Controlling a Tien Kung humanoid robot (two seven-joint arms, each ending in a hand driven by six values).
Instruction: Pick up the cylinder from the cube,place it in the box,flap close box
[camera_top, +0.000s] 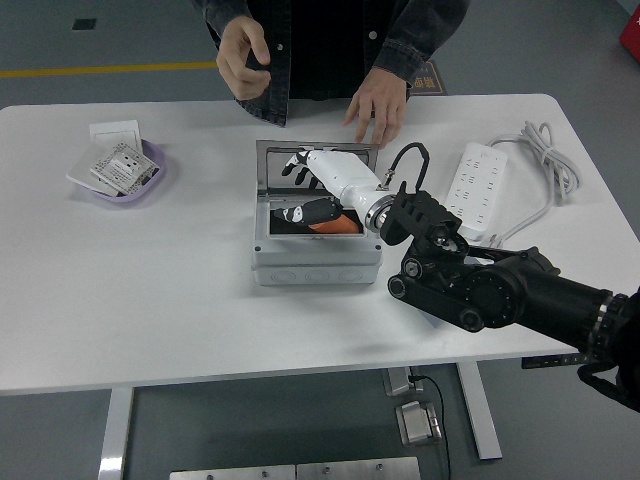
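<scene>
The grey box stands open at mid table, its lid upright at the back. The orange cylinder lies inside the box on its dark floor. My right hand, white with black fingertips, reaches in over the box from the right. Its fingers are spread near the lid and its thumb rests just above the cylinder without gripping it. I see only a corner of the cube, under my right forearm. My left arm is out of view.
A person stands at the far side, one hand hovering over the table behind the box, the other hand raised. A purple bowl with packets sits at left. A white power strip and its cable lie at right.
</scene>
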